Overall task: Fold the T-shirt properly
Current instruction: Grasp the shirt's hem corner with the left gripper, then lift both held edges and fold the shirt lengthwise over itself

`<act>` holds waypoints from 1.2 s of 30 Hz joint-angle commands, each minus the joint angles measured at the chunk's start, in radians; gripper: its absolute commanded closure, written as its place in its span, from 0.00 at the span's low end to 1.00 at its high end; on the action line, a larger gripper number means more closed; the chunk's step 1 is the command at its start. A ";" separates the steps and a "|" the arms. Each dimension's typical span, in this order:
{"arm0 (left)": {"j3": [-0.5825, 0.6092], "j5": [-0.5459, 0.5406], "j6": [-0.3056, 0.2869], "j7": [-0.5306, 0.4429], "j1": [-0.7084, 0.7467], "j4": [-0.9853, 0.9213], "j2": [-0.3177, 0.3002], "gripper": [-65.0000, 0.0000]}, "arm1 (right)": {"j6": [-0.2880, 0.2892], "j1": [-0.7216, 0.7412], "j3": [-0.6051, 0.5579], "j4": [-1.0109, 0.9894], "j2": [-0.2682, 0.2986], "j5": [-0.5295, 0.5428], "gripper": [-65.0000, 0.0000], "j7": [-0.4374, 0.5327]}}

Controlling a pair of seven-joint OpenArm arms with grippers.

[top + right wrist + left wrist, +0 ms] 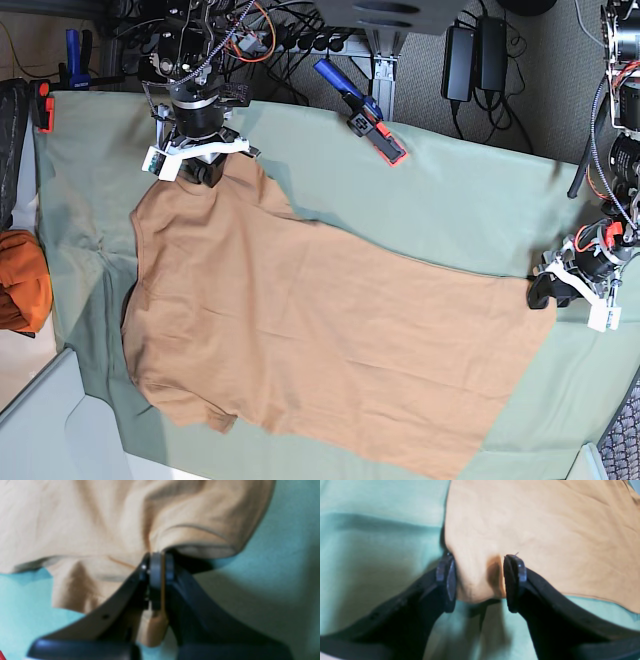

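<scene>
While the right gripper (157,580) pinches a fold of the shirt (320,350) spread on the green cloth (450,215), the left gripper (480,582) stands parted, straddling the shirt's corner.

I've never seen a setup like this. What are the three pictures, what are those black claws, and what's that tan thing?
Two robot arms work at a table draped in green cloth. One picture looks down from above; the other two come from cameras on each arm's wrist. The tan thing is a T-shirt spread out for folding. The right hand is shut, pinching a bunched bit of shirt. The left hand is open, its fingers either side of a shirt corner. An orange bundle lies aside.
</scene>
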 commanded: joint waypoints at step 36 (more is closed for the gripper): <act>-0.060 -0.488 -0.237 0.259 0.024 0.020 -0.097 1.00 | 0.232 -0.095 0.175 0.137 0.130 0.260 1.00 -0.142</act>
